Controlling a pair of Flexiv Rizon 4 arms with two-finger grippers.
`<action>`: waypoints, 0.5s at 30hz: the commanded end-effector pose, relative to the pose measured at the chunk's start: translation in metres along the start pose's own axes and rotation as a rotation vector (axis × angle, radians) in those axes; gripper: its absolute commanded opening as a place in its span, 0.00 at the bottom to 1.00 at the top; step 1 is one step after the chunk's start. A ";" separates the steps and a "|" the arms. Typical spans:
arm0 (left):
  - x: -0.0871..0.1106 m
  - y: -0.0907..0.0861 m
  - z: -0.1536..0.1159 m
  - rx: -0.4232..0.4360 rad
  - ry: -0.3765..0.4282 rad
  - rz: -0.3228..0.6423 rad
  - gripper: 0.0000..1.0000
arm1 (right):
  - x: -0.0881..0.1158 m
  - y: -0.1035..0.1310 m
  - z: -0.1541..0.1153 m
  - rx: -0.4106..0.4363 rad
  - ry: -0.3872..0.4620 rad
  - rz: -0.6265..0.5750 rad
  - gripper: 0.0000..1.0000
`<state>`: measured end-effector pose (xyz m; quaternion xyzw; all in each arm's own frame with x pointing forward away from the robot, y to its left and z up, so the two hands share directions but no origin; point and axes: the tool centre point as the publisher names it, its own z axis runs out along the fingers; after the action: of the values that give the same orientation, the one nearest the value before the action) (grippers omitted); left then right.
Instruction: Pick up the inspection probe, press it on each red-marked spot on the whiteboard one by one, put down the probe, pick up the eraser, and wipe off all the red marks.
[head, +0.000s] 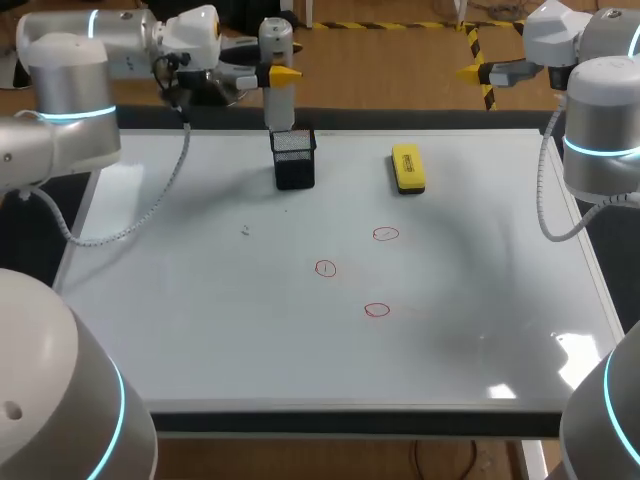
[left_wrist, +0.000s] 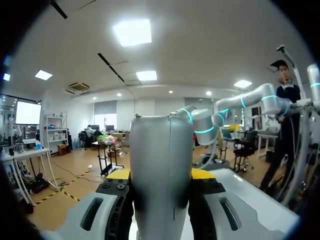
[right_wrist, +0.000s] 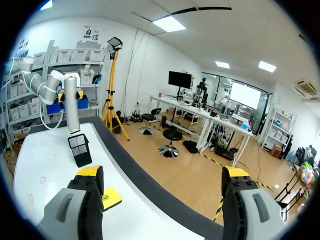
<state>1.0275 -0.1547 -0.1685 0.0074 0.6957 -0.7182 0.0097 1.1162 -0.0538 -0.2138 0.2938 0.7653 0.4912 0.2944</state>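
Grey probe, pinched in the left hand, hides most of that hand's yellow tips and hangs over the black holder at the tabletop's far edge, with the yellow eraser near it, three red marks around the middle, and the right hand spread past the far right corner.

The whiteboard lies on the table and covers most of it. Near its far edge, left of the middle, stands a holder. The eraser lies on the board to the holder's right, apart from it. The probe hangs upright over the holder, its lower end at the holder's top, gripped from both sides by the fingers of the left gripper. Three marks sit around the board's middle: one in front of the eraser, one nearer and further left, one nearest. The right gripper hangs beyond the far right corner, fingers spread.
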 end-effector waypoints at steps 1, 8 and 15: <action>0.016 -0.006 -0.008 -0.007 -0.026 0.000 0.00 | 0.000 0.000 0.000 0.000 0.001 0.000 1.00; 0.031 -0.004 -0.020 -0.021 -0.039 -0.012 0.00 | 0.000 0.000 0.000 0.000 0.001 0.000 1.00; 0.046 -0.002 -0.031 -0.028 -0.057 -0.020 0.00 | 0.000 0.000 0.000 0.000 0.001 0.000 1.00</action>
<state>0.9925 -0.1287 -0.1720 -0.0100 0.7040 -0.7101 0.0114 1.1162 -0.0538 -0.2138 0.2938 0.7653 0.4912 0.2944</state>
